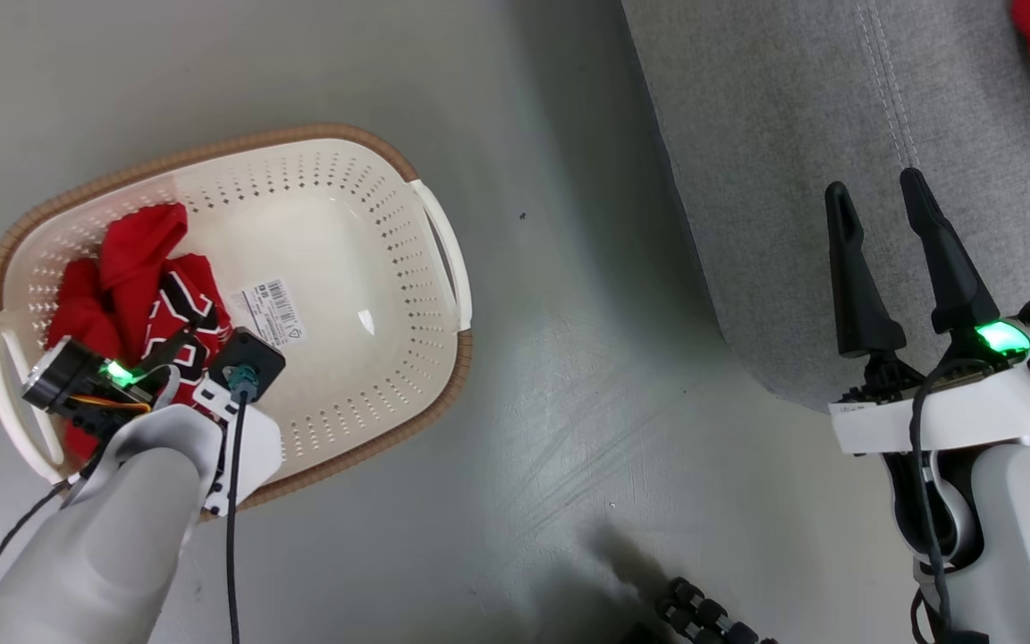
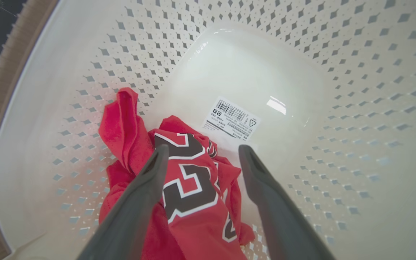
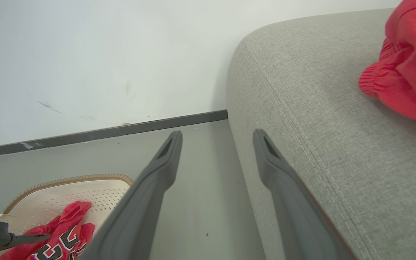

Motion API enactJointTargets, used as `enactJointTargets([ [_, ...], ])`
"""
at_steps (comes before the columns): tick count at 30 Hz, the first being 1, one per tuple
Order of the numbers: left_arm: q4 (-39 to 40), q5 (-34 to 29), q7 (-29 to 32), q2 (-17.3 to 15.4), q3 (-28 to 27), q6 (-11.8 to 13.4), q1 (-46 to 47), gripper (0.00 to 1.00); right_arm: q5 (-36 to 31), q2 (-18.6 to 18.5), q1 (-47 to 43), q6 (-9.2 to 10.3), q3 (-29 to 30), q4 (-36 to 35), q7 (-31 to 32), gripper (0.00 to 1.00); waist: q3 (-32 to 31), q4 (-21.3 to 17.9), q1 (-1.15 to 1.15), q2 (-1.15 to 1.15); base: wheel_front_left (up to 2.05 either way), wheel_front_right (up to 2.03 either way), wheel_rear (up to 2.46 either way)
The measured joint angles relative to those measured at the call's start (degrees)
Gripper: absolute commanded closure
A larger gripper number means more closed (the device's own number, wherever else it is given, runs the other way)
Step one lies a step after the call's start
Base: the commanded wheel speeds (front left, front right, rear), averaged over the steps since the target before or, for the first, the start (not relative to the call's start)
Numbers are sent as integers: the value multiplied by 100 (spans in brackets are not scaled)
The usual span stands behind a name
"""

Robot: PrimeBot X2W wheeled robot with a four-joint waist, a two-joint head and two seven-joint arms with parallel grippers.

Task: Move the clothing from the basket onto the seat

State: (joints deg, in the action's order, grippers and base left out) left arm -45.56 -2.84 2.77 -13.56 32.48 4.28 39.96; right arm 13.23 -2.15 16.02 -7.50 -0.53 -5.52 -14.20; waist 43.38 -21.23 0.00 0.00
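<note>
The red jersey [image 2: 190, 187] lies crumpled at the left end of the basket [image 1: 372, 170], its long axis along that end wall. The left gripper [image 2: 204, 150] hangs over it, fingers spread wide, holding nothing. The right gripper [image 1: 877, 188], fingers likewise spread and empty, is over the sofa [image 1: 792, 134] edge.

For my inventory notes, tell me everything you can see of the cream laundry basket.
The oval cream-white plastic basket stands upright on the grey floor. Small holes pierce its walls; its rim looks brown and woven, with a white handle at each end. A barcode sticker lies on its glossy bottom. Crumpled red clothing sits at one end, the open left tool poised over it.
</note>
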Motion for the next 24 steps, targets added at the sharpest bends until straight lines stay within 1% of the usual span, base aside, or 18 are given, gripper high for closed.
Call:
enactJointTargets([
  [5,-152,-67,132,-92,-26,120,155,0,41,0,159,0,-53,1,0,0,186,-112,0,0,0,0,0],
  [7,-222,-123,224,-126,-30,218,218,0,75,0,227,0,-73,0,-1,0,255,-151,0,0,0,0,0],
  [10,-296,-133,281,-144,-46,291,283,0,147,0,315,0,-108,4,-1,0,353,-203,0,0,0,0,0],
  [18,-475,-210,490,-197,-125,613,436,0,215,0,514,0,-188,12,-1,0,567,-306,0,0,0,0,0],
  [21,-546,-250,549,-248,-151,683,450,0,236,-1,576,0,-189,16,-1,0,630,-331,0,0,0,0,0],
  [24,-568,-345,581,-270,-151,829,486,0,244,-1,584,0,-189,42,-1,0,682,-351,0,0,0,0,0],
])
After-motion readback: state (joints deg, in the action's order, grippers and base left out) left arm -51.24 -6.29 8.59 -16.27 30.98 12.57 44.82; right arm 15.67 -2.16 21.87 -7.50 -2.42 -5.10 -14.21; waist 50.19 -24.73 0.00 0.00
